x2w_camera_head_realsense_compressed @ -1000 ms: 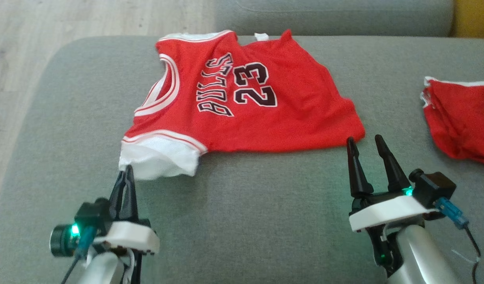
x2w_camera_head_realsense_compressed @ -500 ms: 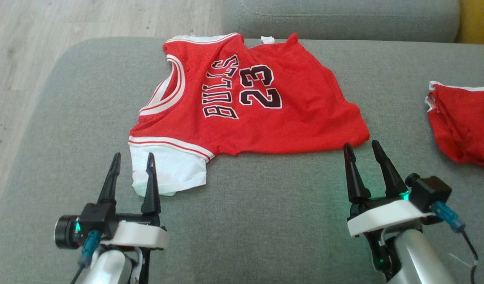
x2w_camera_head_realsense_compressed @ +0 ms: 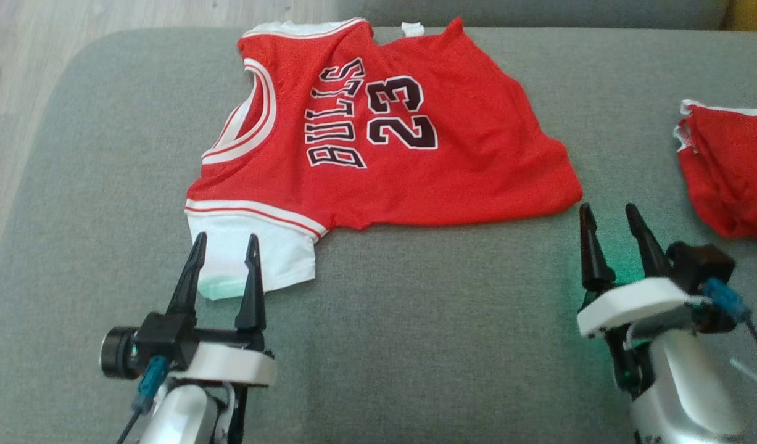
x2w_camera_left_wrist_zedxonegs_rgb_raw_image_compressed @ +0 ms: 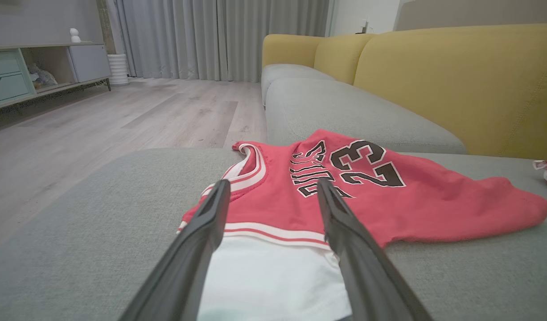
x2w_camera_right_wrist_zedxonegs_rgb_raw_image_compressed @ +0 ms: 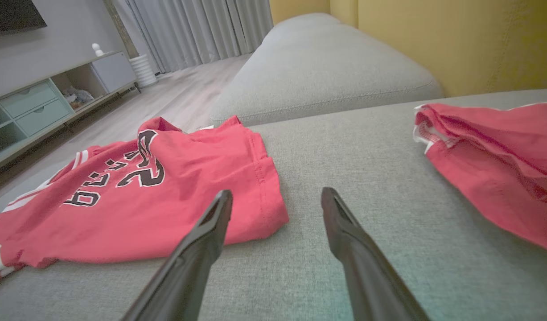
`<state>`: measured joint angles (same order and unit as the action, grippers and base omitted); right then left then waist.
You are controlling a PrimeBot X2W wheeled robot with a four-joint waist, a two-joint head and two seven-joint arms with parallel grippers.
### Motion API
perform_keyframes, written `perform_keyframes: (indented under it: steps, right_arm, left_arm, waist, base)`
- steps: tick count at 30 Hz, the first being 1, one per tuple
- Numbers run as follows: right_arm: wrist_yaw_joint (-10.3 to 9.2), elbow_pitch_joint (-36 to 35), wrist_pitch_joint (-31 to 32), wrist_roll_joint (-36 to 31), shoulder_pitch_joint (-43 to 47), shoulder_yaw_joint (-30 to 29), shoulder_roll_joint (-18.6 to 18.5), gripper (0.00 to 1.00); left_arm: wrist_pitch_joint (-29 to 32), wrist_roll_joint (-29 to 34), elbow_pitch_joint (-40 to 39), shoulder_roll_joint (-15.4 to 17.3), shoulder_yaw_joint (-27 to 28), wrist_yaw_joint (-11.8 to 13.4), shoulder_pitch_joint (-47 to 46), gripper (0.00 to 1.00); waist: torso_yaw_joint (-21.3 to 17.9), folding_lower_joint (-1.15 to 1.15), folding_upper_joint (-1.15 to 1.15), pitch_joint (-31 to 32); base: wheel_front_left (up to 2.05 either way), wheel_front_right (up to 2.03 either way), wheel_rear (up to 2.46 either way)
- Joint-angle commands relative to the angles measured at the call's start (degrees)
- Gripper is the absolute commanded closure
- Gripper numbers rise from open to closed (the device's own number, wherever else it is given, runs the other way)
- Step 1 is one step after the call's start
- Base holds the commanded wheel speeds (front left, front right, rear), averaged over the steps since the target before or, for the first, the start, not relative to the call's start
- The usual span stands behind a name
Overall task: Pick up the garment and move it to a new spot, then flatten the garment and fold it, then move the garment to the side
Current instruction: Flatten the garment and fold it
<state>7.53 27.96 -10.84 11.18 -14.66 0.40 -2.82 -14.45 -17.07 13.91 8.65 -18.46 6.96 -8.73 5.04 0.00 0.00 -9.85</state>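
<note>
A: Where lies our jersey (x2w_camera_head_realsense_compressed: 378,142)?
B: Centre-left on the grey cushion (x2w_camera_head_realsense_compressed: 415,333). Our left gripper (x2w_camera_head_realsense_compressed: 226,242) stands wide over its near white corner, our right gripper (x2w_camera_head_realsense_compressed: 608,211) wide, empty, beside the near-right hem: probably we prepare flattening.

A grey sofa seat (x2w_camera_head_realsense_compressed: 415,345) with a yellow backrest (x2w_camera_left_wrist_zedxonegs_rgb_raw_image_compressed: 456,80) — a crumpled red cloth (x2w_camera_head_realsense_compressed: 730,172) lies at its right end. Beyond: wooden floor (x2w_camera_left_wrist_zedxonegs_rgb_raw_image_compressed: 121,116), grey curtains (x2w_camera_left_wrist_zedxonegs_rgb_raw_image_compressed: 211,35), a drawer cabinet (x2w_camera_left_wrist_zedxonegs_rgb_raw_image_compressed: 14,76).

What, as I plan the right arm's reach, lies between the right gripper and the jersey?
A short strip of bare grey cushion separates the right gripper from the jersey, seen in the head view.
</note>
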Motion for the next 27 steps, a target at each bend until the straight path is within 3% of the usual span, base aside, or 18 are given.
perform_keyframes:
  steps: [1,7,23,24,25,27]
  right_arm:
    - [-0.04,-0.2,0.7,-0.1,-2.8,0.6,-0.1,0.00]
    - [-0.04,7.5,3.8,-0.6,-7.1,-1.6,-0.1,0.00]
    - [-0.04,23.2,1.5,-2.6,-17.9,-0.3,-0.1,0.00]
    - [-0.04,23.9,1.0,-2.7,-18.5,0.0,-0.1,0.45]
    - [-0.04,24.4,0.3,-2.7,-19.0,0.2,-0.1,0.98]
    - [-0.04,25.2,-1.0,-2.5,-19.6,-0.1,-0.1,1.00]
  left_arm:
    - [-0.5,0.7,-1.3,0.0,2.4,-0.4,-3.1,0.00]
    - [-0.5,1.7,-0.4,-1.4,2.8,-1.7,-4.1,0.00]
    - [-0.5,3.5,0.5,-3.5,4.7,-3.7,-5.5,0.00]
    - [-0.5,3.6,0.5,-3.6,4.9,-3.7,-5.5,0.00]
    - [-0.5,3.7,0.7,-3.7,5.1,-3.8,-5.5,0.00]
    - [-0.5,3.9,1.0,-3.8,5.6,-3.8,-5.4,0.00]
  waist:
    - [0.5,0.00,0.00,-0.6]
    - [2.0,0.00,0.00,-1.9]
    - [4.3,0.00,0.00,-4.5]
    - [4.2,0.00,0.00,-4.5]
    - [3.9,0.00,0.00,-4.5]
    - [3.3,0.00,0.00,-4.1]
  base:
    - [0.00,0.00,0.00]
    - [0.00,0.00,0.00]
    - [0.00,0.00,0.00]
    - [0.00,0.00,0.00]
    - [0.00,0.00,0.00]
    - [0.00,0.00,0.00]
